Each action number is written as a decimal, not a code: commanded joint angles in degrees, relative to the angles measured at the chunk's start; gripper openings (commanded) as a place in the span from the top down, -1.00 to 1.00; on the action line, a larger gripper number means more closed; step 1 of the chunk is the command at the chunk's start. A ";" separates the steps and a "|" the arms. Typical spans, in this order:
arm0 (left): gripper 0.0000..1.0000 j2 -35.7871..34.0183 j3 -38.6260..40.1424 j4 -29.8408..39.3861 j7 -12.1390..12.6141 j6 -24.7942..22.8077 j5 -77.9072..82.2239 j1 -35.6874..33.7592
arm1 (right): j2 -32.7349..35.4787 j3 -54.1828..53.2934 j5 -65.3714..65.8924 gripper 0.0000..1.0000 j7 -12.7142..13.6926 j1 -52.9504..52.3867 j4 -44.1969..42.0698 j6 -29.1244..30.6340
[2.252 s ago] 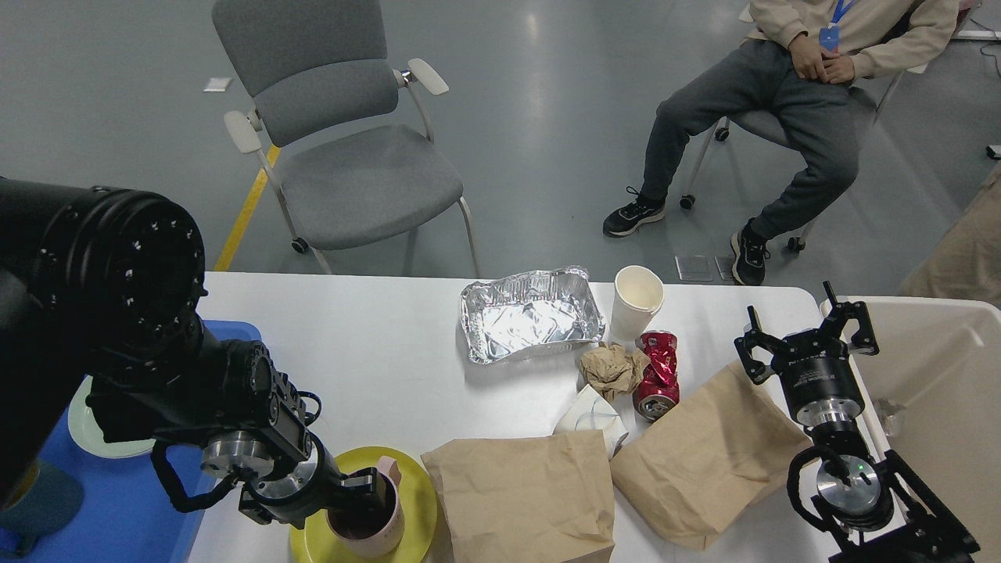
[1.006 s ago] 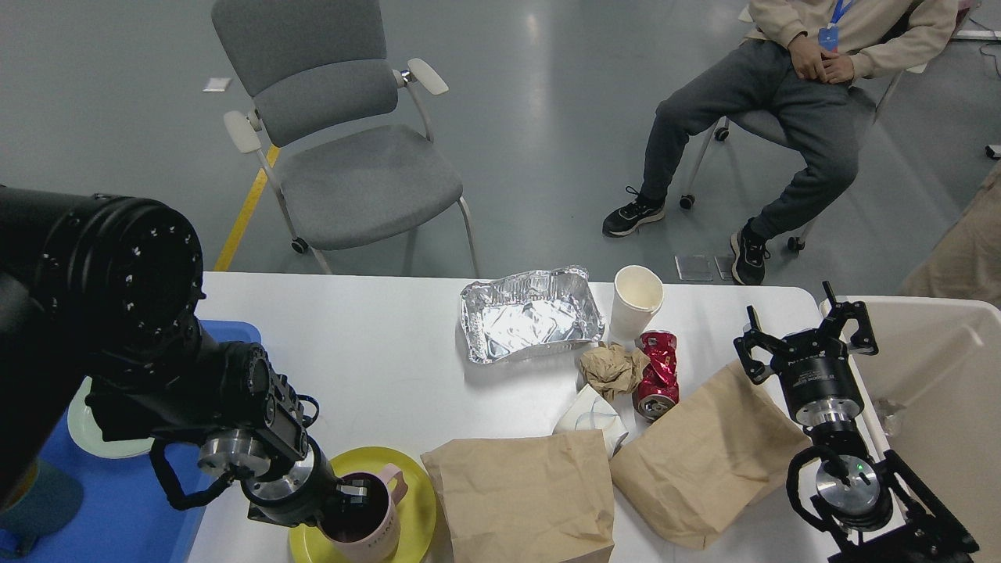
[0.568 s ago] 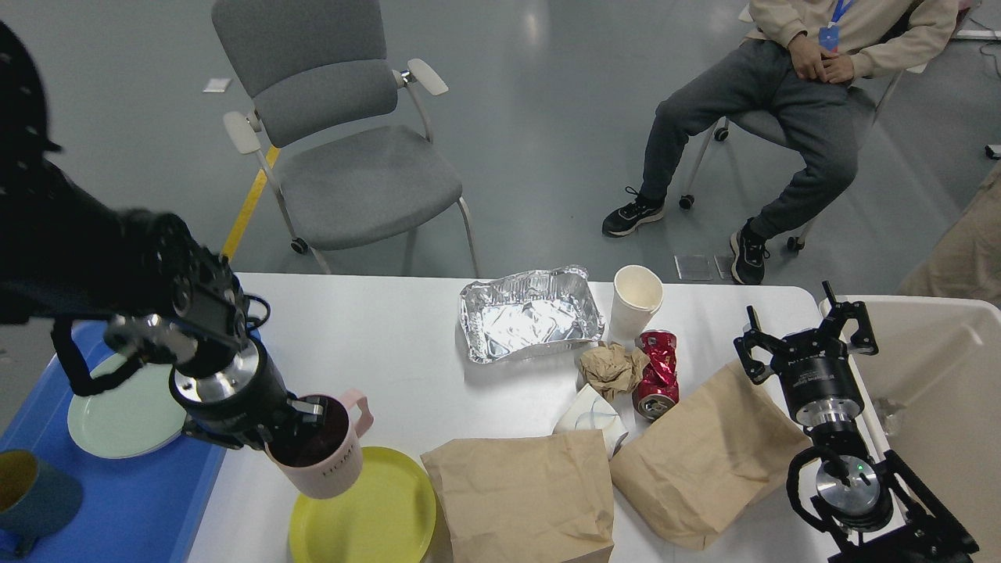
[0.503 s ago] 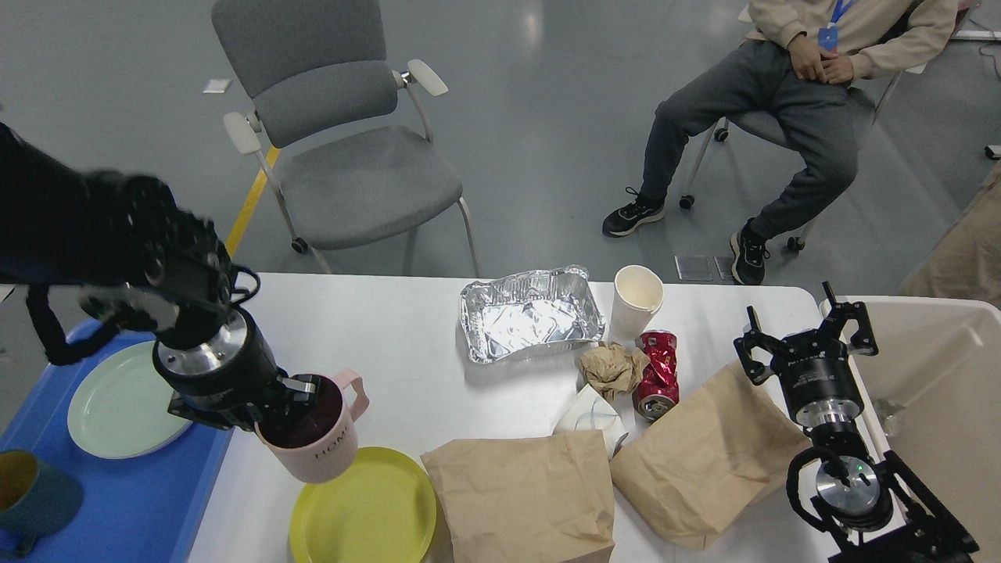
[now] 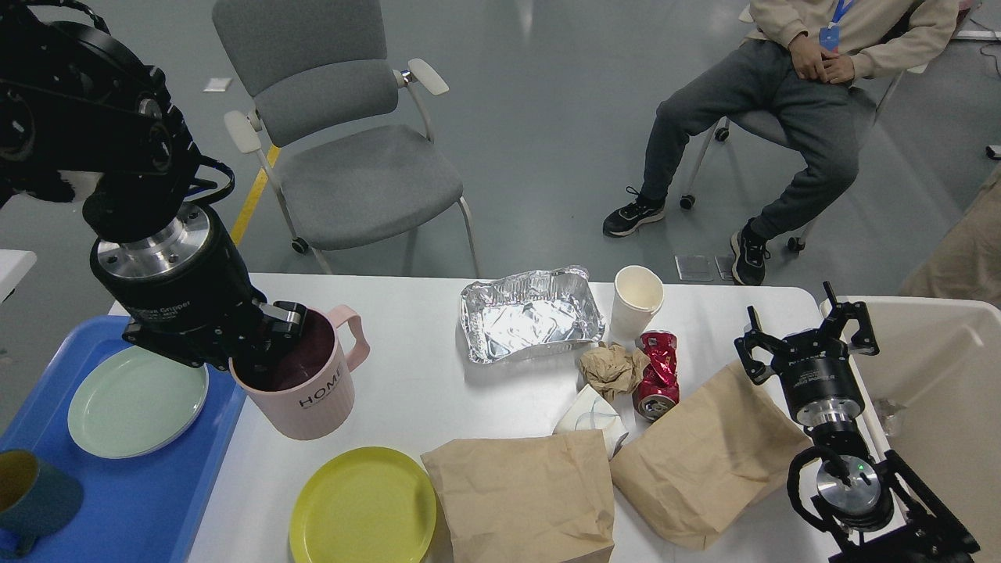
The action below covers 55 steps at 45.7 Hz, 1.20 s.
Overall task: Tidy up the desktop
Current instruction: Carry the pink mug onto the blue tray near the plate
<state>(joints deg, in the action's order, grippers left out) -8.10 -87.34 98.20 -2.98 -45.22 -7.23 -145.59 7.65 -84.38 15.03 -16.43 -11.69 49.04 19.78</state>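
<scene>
Pale pink ribbed mug point(image 5: 306, 391) with dark lettering; plain yellow round plate point(image 5: 362, 507); crushed red can point(image 5: 657, 373); shiny silver foil tray point(image 5: 530, 315).

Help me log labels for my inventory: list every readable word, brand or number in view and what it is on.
"HOME": on the pink mug held by the left gripper.
White lettering on the left gripper's black body: too blurred to read reliably.
Crushed red can: print unreadable.
</scene>
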 commanded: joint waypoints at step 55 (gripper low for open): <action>1.00 -38.21 22.12 -41.51 -8.09 11.29 38.17 69.13 | -0.09 0.01 0.00 -1.00 0.00 0.00 0.09 0.00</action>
<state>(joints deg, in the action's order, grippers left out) -46.33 -66.28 57.66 -11.07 -34.33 30.93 -77.99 7.61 -84.39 15.03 -16.44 -11.69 49.14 19.78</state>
